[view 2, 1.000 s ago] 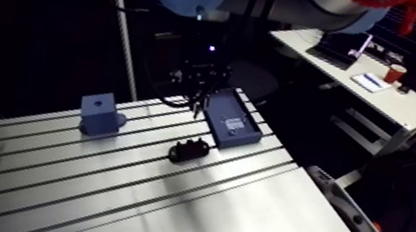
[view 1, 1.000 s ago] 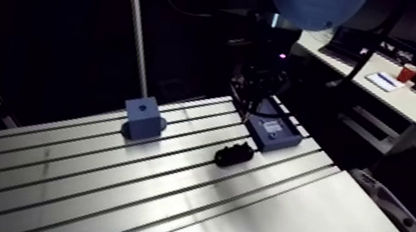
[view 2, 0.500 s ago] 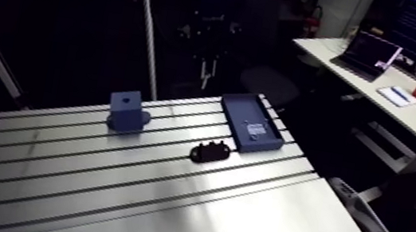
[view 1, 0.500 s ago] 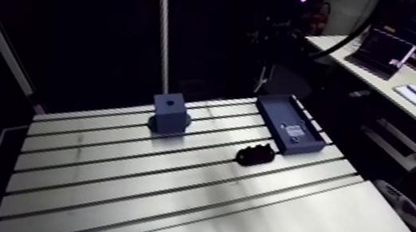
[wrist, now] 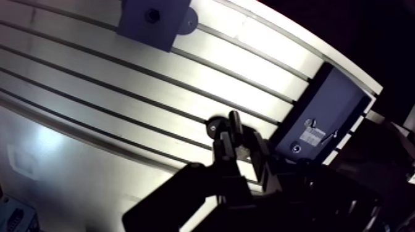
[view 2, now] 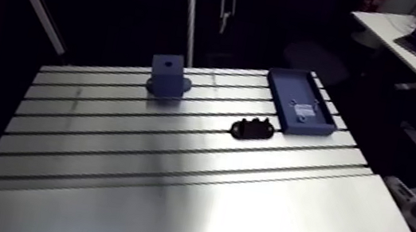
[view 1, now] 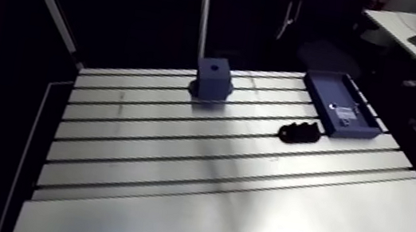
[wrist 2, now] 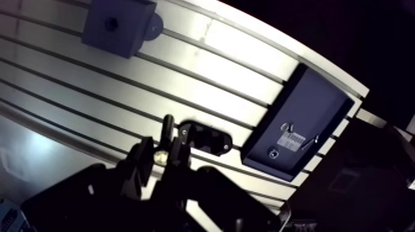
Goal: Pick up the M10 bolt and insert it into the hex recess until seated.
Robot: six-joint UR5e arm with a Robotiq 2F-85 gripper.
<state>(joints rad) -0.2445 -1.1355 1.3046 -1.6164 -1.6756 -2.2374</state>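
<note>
In the wrist view my gripper [wrist: 239, 145] hangs high above the table, its fingers close together around a dark rod, the M10 bolt [wrist: 234, 125], which sticks out ahead of them. Below the fingertips lies a black fixture [wrist 2: 207, 139], partly hidden. A blue block [wrist: 154, 21] with a hole in its top stands further ahead. In the arm view the block [view 1: 213, 78] and the fixture [view 1: 299, 131] sit at the table's far side. The gripper [view 2: 228, 6] shows small, high above the far edge.
A blue tray [view 1: 341, 105] lies at the far right corner next to the fixture, holding a white label and small parts [wrist: 312, 125]. The slotted table [view 1: 171, 160] runs wide toward the front, with a smooth plate [view 1: 281, 227] nearest. A slanted metal post [view 1: 204, 4] rises behind the block.
Earlier my gripper was low at the blue tray; it has since lifted well above the table. The arm view has swung with the arm, so block, fixture and tray only appear shifted.
</note>
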